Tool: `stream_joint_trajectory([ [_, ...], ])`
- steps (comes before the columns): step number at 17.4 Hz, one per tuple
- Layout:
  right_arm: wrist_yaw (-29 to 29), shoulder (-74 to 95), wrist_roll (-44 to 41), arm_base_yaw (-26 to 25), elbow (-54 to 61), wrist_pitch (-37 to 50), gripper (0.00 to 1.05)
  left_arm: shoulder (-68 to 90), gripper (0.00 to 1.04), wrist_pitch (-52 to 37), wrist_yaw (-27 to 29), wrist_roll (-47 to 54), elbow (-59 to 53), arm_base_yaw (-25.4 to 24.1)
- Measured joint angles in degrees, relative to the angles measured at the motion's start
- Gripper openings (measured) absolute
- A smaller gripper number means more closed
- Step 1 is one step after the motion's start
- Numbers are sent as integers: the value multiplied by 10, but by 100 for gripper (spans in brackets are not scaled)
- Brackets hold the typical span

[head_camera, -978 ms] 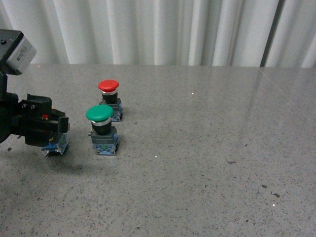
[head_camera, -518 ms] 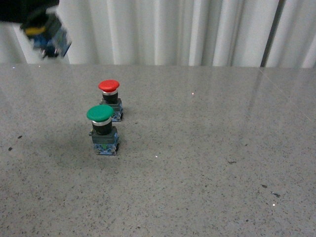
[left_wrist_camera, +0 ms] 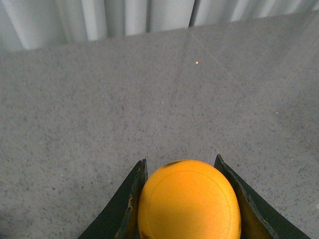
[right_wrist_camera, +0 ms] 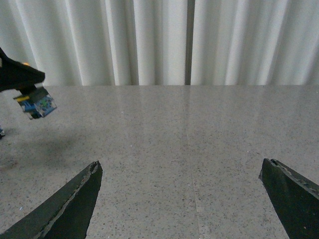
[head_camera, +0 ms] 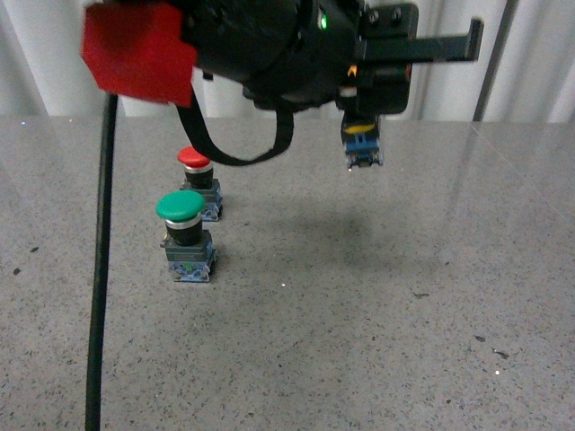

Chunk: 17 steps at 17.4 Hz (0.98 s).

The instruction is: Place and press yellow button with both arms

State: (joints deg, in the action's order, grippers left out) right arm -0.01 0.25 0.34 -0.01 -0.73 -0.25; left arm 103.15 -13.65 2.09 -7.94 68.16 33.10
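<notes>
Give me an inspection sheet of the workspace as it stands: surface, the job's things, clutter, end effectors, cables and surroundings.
Surface: grey speckled table, with a few small dark specks.
Job's things: yellow button held in the air above the table, its blue base pointing down; not yet placed.
Clutter: green button and red button, both upright and close together, the red one behind.
End effectors: left end effector shut on the yellow button; right end effector open and empty.
Cables: black cable hanging down at the left of the front view; black strap loop under the left arm.
Surroundings: white pleated curtain behind the table.
</notes>
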Motion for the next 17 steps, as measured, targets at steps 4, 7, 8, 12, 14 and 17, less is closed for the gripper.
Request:
stream_joint_trajectory([
  [4, 0, 0, 0, 0, 0, 0, 98, 64, 34, 1, -13, -43, 17, 8],
  [7, 0, 0, 0, 0, 0, 0, 98, 80, 33, 1, -14, -51, 25, 17],
  [8, 0, 0, 0, 0, 0, 0, 98, 83, 33, 1, -14, -51, 25, 17],
  [12, 0, 0, 0, 0, 0, 0, 98, 106, 33, -5, 6, -31, 26, 16],
  [14, 0, 0, 0, 0, 0, 0, 98, 110, 33, -5, 10, -23, 25, 16],
  [17, 0, 0, 0, 0, 0, 0, 98, 110, 63, 2, 2, -23, 26, 17],
])
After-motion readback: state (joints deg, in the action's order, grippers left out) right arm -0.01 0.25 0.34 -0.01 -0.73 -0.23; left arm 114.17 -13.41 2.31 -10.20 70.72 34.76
